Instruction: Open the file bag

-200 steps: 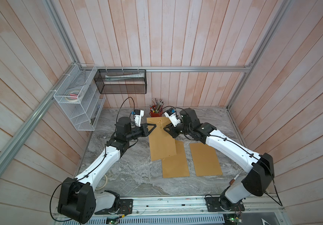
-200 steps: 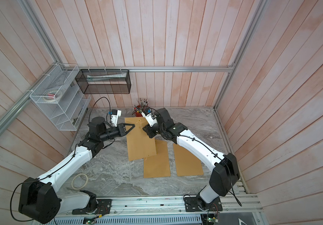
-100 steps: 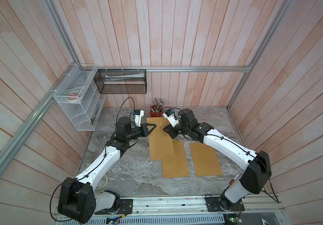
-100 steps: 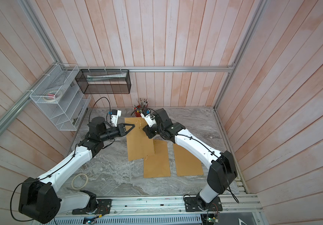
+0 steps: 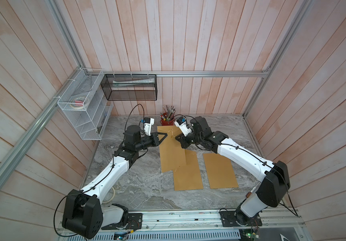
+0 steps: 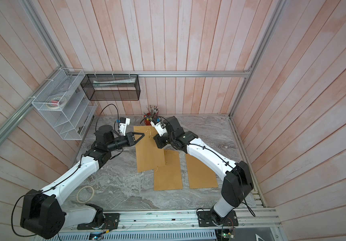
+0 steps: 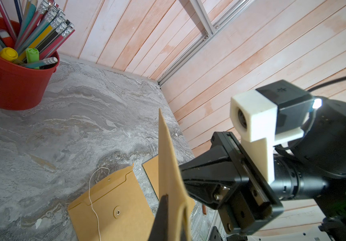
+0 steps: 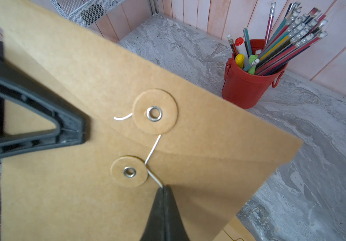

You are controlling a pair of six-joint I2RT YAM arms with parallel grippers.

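File bag (image 8: 209, 146): L-gripper (image 8: 75, 133) clamps, R-gripper (image 8: 164, 193) nips string (image 8: 153, 149).

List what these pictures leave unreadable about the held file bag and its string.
- Turns of the string under the lower washer: right wrist view, hidden by the washer.
- Contents of the file bag: every view, covered by the closed flap.
- The file bag's face: left wrist view, seen edge-on.
- The string's path: both top views, too small.
- Back finger of the left gripper: right wrist view, behind the file bag.
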